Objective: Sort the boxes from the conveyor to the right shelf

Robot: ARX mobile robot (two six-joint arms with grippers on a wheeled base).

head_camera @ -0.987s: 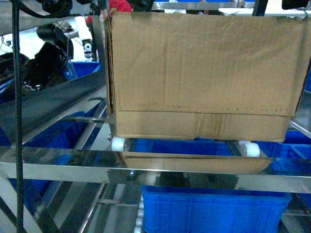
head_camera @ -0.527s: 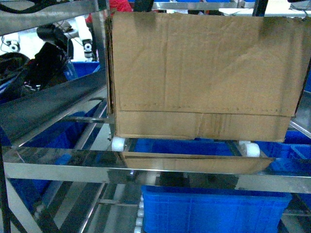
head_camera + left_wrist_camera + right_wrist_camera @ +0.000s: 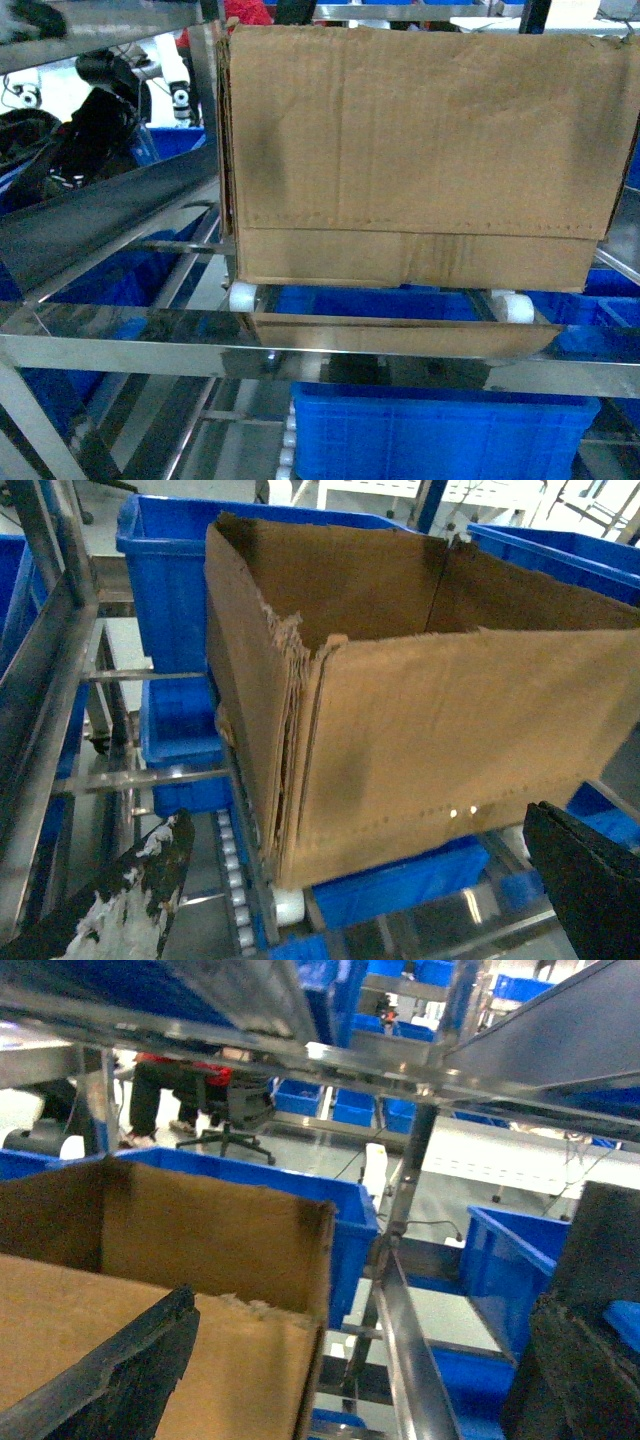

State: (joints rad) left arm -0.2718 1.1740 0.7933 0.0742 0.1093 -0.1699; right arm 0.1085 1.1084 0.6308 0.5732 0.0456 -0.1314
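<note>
Placement step: you are resting the box (image 3: 415, 150) on the right shelf (image 3: 250, 345) rollers, ahead of both wide-open, empty pincers—left gripper (image 3: 350, 900), right gripper (image 3: 370, 1360); next, pull clear.

A warehouse sorting floor: steel roller racks (image 3: 300, 345), stacked blue plastic crates (image 3: 440, 435), a cardboard box (image 3: 420, 150).

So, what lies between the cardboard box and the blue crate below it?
In the head view, white rollers and a shiny shelf crossbar separate the cardboard box from the blue crate.

No text, label, brand, number or sign can be read on the cardboard box (image 3: 420, 150) or elsewhere.
</note>
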